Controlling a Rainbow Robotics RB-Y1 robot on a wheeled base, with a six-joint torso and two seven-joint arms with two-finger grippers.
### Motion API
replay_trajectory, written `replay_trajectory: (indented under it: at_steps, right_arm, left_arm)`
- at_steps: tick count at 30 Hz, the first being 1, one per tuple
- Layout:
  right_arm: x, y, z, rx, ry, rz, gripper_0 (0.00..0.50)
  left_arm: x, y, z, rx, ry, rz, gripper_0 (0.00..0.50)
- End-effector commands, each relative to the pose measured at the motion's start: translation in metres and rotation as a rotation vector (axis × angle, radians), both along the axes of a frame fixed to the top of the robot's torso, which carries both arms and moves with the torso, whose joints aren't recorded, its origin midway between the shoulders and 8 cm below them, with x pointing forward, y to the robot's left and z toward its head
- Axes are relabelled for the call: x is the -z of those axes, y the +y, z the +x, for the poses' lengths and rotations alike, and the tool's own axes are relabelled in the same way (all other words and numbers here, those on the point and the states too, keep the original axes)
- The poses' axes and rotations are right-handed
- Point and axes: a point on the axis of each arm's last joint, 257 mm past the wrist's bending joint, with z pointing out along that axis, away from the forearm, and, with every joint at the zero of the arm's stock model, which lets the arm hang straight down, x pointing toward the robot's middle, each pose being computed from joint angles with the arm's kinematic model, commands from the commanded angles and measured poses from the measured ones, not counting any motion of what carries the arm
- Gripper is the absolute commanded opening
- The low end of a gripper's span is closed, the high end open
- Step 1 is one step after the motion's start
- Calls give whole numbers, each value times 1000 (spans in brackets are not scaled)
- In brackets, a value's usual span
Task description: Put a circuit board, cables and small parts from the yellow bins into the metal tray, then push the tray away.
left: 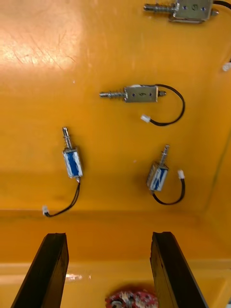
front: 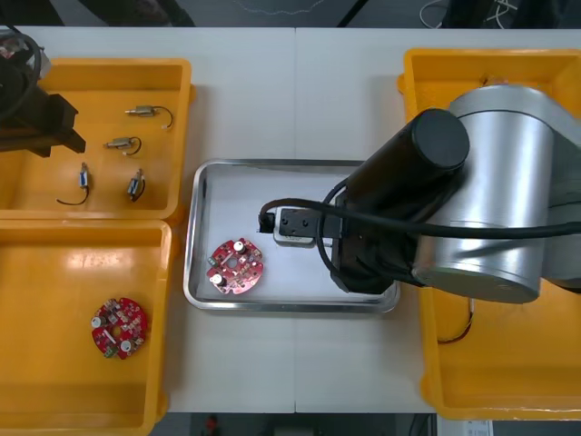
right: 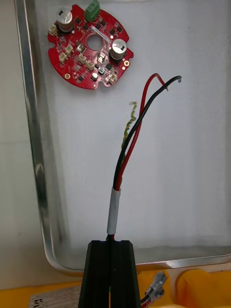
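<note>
The right gripper (right: 110, 245) is out over the metal tray (right: 33, 144), fingers pinched together on the red, black and yellow cable (right: 126, 153). They bite right at the bottom of its white sleeve (right: 113, 211). The loose wires fan out past the fingertips over the tray's white floor, pointing roughly toward the round red circuit board (right: 89, 48) already lying in there, but well short of it. I can't tell if the wire ends are touching the floor or hanging just above it.

My take on how it handles: it's super light and floppy, basically three thin strands that go wherever they want. The sleeve looks like the only semi-stiff bit, so grabbing at or next to it makes sense. Pinch a single strand instead and it'd probably slide or twist out. It isn't fragile as such, but the bare tips could snag on the board if it gets dropped too close.

The left gripper (left: 108, 236) hangs over the far yellow bin (left: 48, 72) on the left side, fingers wide apart, holding nothing. Below it are four small metal parts (left: 142, 94), each with a thin black lead and a little white plug. Those look hard, smooth and a bit slippery. I'd go for the boxy metal body across its short sides, not the pin end and definitely not the lead.
</note>
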Motion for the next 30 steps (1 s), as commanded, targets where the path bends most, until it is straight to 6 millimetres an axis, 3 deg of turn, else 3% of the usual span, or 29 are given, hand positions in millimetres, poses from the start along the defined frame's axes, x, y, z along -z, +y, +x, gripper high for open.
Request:
replay_trajectory:
  at_steps: [1,7,17,30]
  right_arm:
    - [7,19,9,-59,-46,-29,0]
    - [44,25,22,-50,-16,-41,0]
    - [95,23,25,-42,32,-58,0]
    - [108,5,30,-4,51,-86,0]
  left_arm:
    - [-25,27,19,-18,-82,38,500]
    - [-5,40,31,8,-83,68,500]
    - [34,40,42,19,-58,110,500]
    - [70,51,43,3,-40,121,500]
